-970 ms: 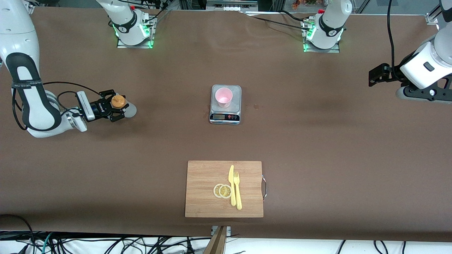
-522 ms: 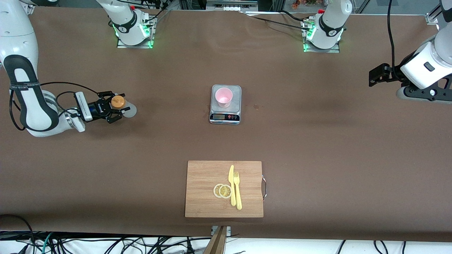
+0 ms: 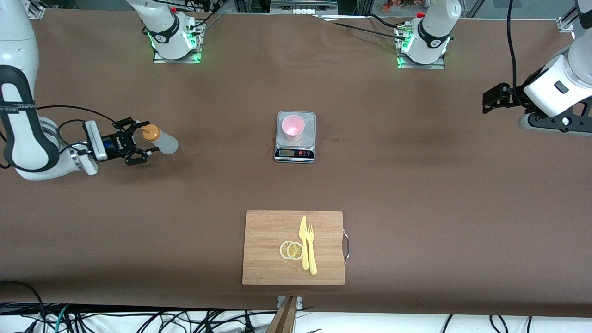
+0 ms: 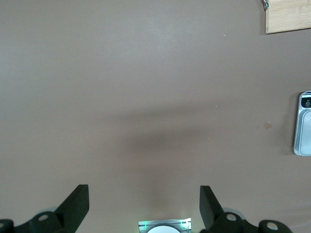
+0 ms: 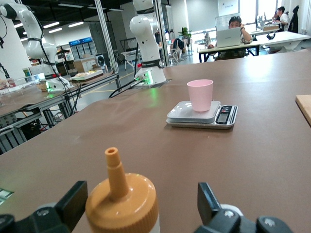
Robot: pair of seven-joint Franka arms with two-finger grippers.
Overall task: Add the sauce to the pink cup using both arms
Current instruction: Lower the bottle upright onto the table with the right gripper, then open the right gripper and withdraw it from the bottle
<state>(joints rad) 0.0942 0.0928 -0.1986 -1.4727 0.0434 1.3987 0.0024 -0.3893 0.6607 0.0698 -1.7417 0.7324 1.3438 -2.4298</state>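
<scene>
The sauce bottle (image 3: 163, 142), whitish with an orange nozzle cap (image 5: 122, 201), stands on the table toward the right arm's end. My right gripper (image 3: 140, 144) is open beside it, its fingers on either side of the cap and apart from it (image 5: 140, 204). The pink cup (image 3: 293, 127) stands upright on a small scale (image 3: 296, 152) at mid-table; the right wrist view shows the cup (image 5: 200, 94) too. My left gripper (image 3: 491, 99) waits open and empty over the left arm's end of the table (image 4: 144, 204).
A wooden cutting board (image 3: 268, 263) lies nearer the front camera than the scale, carrying two lemon slices (image 3: 291, 250), a yellow knife and a fork (image 3: 311, 249). The left wrist view catches the scale's edge (image 4: 303, 126) and a corner of the board (image 4: 289, 17).
My right gripper opened, let go of the sauce bottle and drew back toward the right arm's end. The bottle stays standing. The left arm has not moved.
</scene>
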